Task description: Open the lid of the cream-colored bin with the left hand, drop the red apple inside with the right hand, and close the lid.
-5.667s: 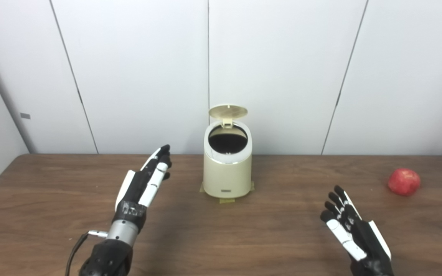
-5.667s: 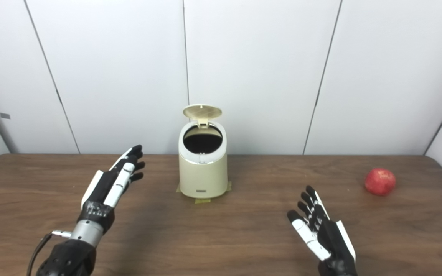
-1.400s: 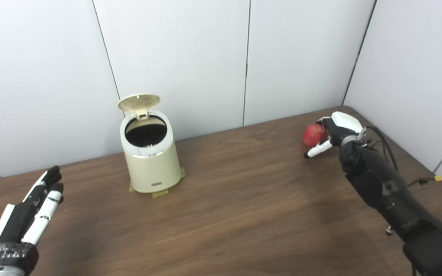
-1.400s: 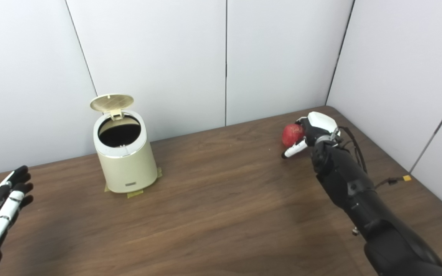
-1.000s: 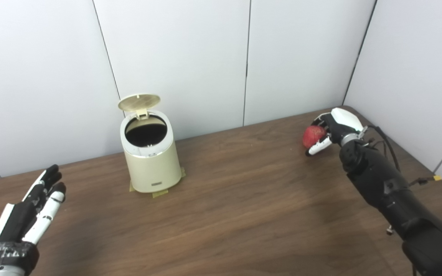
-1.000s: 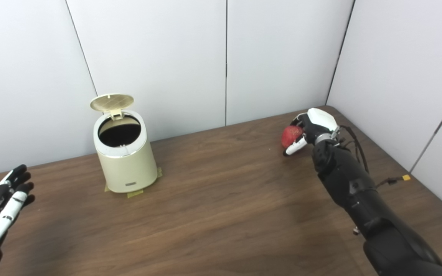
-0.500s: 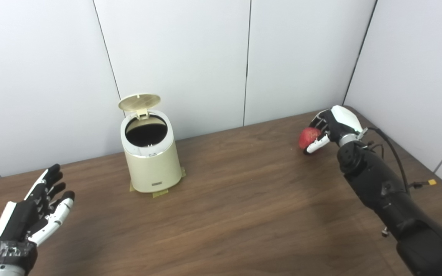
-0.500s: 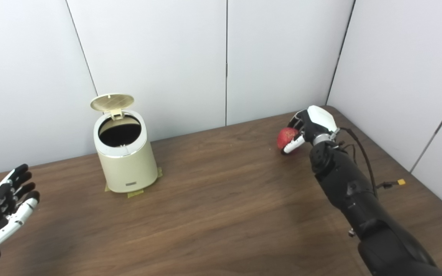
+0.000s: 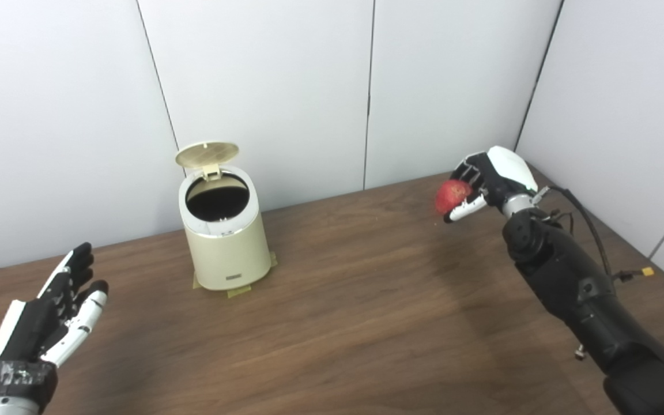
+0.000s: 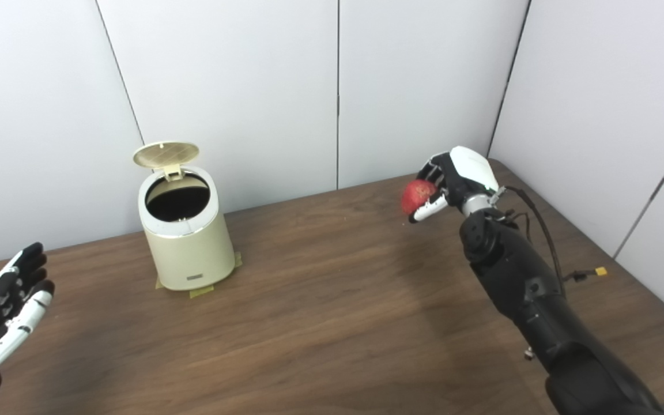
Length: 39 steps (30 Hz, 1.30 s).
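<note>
The cream-colored bin stands at the back left of the brown table, its round lid tipped up and the dark opening showing. My right hand is shut on the red apple and holds it in the air above the table's far right part, well to the right of the bin. My left hand is open, fingers spread, hovering low at the left front, apart from the bin.
The wooden table runs to white wall panels at the back and on the right. Yellow tape sticks out under the bin's base. A cable with a yellow tag hangs by my right arm.
My right hand has lifted the apple off the table and carried it up and leftward. The left hand has stayed open, shifting only slightly.
</note>
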Each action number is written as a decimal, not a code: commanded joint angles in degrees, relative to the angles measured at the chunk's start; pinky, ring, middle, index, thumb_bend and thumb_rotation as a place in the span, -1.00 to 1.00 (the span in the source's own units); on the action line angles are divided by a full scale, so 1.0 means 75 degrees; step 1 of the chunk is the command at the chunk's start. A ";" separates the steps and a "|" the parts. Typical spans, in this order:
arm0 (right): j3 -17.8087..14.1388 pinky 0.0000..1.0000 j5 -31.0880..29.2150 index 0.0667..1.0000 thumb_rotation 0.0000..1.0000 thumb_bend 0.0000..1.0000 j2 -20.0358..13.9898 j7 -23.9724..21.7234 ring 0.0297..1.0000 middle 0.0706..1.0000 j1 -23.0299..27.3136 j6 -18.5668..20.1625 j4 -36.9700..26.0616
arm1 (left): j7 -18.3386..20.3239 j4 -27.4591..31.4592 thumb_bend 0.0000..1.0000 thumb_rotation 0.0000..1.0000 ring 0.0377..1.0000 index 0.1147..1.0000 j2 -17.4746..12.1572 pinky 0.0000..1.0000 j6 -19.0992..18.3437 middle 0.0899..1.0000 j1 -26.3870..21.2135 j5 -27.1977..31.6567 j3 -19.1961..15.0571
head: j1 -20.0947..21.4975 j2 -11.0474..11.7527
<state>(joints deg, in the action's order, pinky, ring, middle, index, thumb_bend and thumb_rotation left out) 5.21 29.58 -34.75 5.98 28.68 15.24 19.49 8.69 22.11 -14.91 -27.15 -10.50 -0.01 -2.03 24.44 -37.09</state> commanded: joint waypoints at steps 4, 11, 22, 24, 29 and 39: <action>-0.0106 -0.09 0.0100 -0.11 -1.00 0.04 0.0086 -0.0260 -0.13 -0.08 0.0172 0.0168 -0.1604 | -0.0048 0.0050 -0.71 -0.47 0.99 1.00 0.0096 0.95 0.0037 1.00 -0.0186 0.0222 -0.0108 | -0.0181 -0.0004; -0.0046 -0.11 0.0285 -0.09 -1.00 0.04 0.0661 -0.0434 -0.14 -0.08 0.0216 0.0162 -0.2763 | -0.0050 -0.0086 -0.59 -0.19 0.96 0.87 0.0006 1.00 0.0188 0.92 0.0012 -0.0254 0.0100 | -0.0634 0.0051; 0.0346 -0.33 0.0601 0.00 -1.00 0.03 0.1643 -0.0919 -0.25 -0.11 0.0800 0.0060 -0.4086 | -0.0150 -0.0221 -0.22 0.14 0.90 0.84 0.0274 0.99 0.0232 0.87 0.0377 -0.0373 0.0138 | -0.1802 0.0101; 0.0455 -0.30 0.0709 -0.02 -1.00 0.04 0.1779 -0.0902 -0.22 -0.11 0.0915 -0.0144 -0.4130 | -0.0168 -0.0344 -0.18 0.17 0.88 0.83 0.0371 0.91 0.0432 0.87 0.0444 -0.0325 0.0110 | -0.2017 0.0125; 0.0481 -0.41 0.0699 0.02 -1.00 0.03 0.2277 -0.0626 -0.28 -0.12 0.1078 -0.0695 -0.3996 | -0.0404 -0.0508 -0.12 0.21 0.83 0.82 0.0707 0.80 0.0716 0.84 0.0565 -0.0402 0.0147 | -0.2434 0.0185; 0.0579 -0.40 0.0795 0.00 -1.00 0.03 0.3028 -0.0380 -0.26 -0.09 0.1347 -0.1118 -0.3380 | -0.0599 -0.0544 -0.09 0.24 0.88 0.82 0.1251 0.72 0.0947 0.89 0.0703 -0.0345 0.0165 | -0.2832 0.0291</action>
<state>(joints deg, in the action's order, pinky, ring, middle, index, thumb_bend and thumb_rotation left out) 10.16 36.01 -12.15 2.19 35.12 8.96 -5.00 4.93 16.88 -5.75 -23.12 -3.91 -2.65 -0.72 3.17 -34.89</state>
